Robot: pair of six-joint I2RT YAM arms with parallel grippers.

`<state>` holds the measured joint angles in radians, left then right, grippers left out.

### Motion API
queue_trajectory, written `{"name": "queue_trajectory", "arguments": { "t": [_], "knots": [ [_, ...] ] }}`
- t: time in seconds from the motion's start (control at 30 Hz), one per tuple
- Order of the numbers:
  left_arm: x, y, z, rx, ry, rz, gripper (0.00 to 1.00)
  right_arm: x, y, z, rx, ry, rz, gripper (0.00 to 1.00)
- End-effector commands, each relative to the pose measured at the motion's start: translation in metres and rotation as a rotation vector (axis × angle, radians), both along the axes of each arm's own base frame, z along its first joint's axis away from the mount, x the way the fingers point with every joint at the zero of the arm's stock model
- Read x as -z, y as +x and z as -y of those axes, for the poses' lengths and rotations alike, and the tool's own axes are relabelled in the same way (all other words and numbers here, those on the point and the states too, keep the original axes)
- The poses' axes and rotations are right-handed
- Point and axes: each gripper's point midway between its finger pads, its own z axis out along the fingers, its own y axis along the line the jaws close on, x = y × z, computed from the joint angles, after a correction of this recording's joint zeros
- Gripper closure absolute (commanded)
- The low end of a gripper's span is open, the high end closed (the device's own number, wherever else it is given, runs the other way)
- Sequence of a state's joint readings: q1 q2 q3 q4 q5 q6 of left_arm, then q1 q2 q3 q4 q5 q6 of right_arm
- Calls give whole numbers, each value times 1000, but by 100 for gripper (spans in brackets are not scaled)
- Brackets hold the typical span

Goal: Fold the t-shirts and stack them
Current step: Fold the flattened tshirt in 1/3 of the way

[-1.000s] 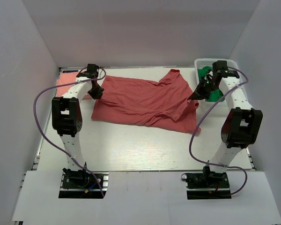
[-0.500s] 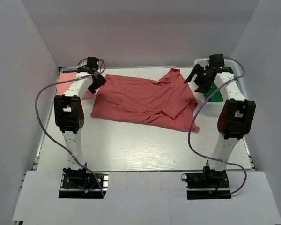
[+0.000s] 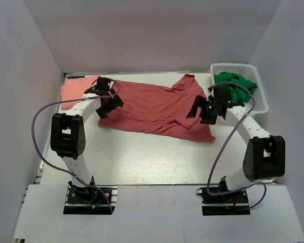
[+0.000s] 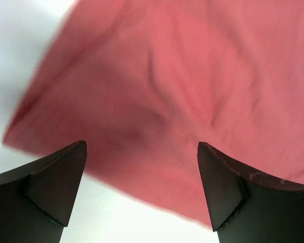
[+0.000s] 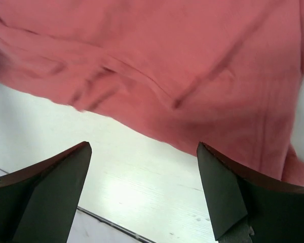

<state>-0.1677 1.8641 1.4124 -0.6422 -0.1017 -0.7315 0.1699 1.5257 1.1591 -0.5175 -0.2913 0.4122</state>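
Note:
A large brick-red t-shirt [image 3: 154, 108] lies spread and rumpled across the back half of the table. A lighter salmon-pink t-shirt [image 3: 75, 90] lies at the back left corner. My left gripper [image 3: 111, 105] hangs open over the red shirt's left edge; the left wrist view shows the red t-shirt [image 4: 182, 86] between wide black fingers [image 4: 220, 187], nothing held. Over the shirt's right side my right gripper [image 3: 201, 112] is open too. Its wrist view shows the red t-shirt [image 5: 192, 66] hem above bare table, fingers [image 5: 223, 195] apart and empty.
A white mesh basket [image 3: 258, 93] holding green cloth [image 3: 235, 83] stands at the back right. White walls close in the table on three sides. The white table [image 3: 152, 157] stretches in front of the shirt. Purple cables loop beside each arm.
Both grippers opened and let go of the red shirt's ends. Both arms then came inward over the shirt; the cloth settled flatter on the table.

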Motion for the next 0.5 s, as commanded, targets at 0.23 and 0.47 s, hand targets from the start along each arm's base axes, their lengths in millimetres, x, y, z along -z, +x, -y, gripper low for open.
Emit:
{"name": "queue_trajectory", "arguments": {
  "t": [0.23,0.47],
  "knots": [
    [39,-26,-5,10,14,-27,0,81,-17,31,118,-41,-67,10],
    [67,-56,-39,-80,131,-136,0,127,-45,67,253,-55,-238,10]
  ]
}}
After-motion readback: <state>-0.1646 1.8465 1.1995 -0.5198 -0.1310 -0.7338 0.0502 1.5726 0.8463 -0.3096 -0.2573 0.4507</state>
